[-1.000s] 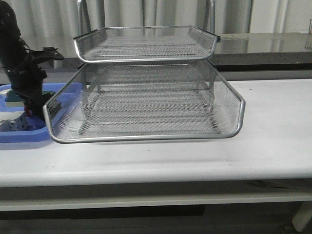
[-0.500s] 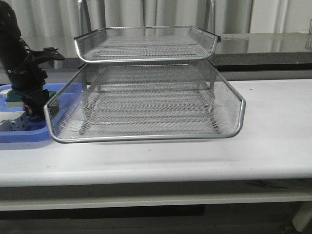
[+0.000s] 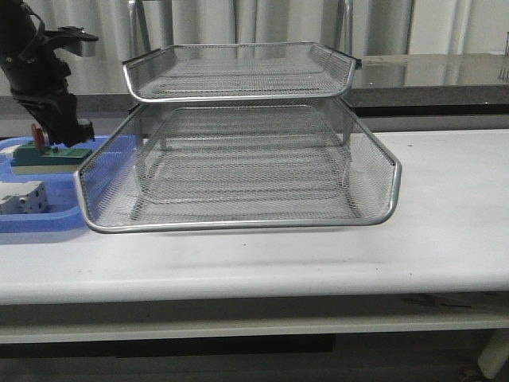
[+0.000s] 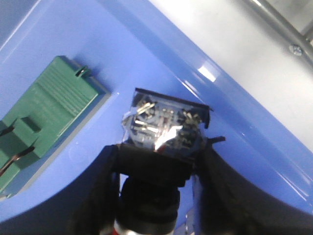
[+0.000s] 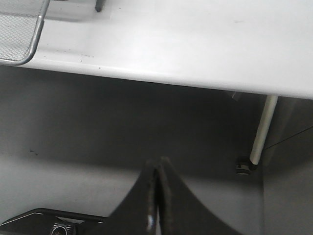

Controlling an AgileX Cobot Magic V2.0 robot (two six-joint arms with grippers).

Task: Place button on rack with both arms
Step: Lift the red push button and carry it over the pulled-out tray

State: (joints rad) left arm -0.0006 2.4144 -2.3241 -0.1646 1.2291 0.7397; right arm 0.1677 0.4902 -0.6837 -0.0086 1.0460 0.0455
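Pinched between the two dark fingers of the left tool (image 4: 156, 196), the one black-bodied, red-headed button (image 4: 164, 134) pointed its glossy terminal-studded rear block away from the wrist, above the smooth blue plastic tray (image 4: 146, 58) beside one ribbed green rectangular block (image 4: 44, 117), while the right tool (image 5: 156, 196) hung pressed together higher than the white table (image 5: 195, 44), apart from the silver wire-mesh rack (image 3: 238, 159).

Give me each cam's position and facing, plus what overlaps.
Front: faces forward over the table at the rack; left gripper shows at far left.
Left wrist: on the left arm, looks down at the blue tray; jaws clamp the button.
Right wrist: raised, looking down past the table's edge; right gripper shut.
Shared: button, green block.
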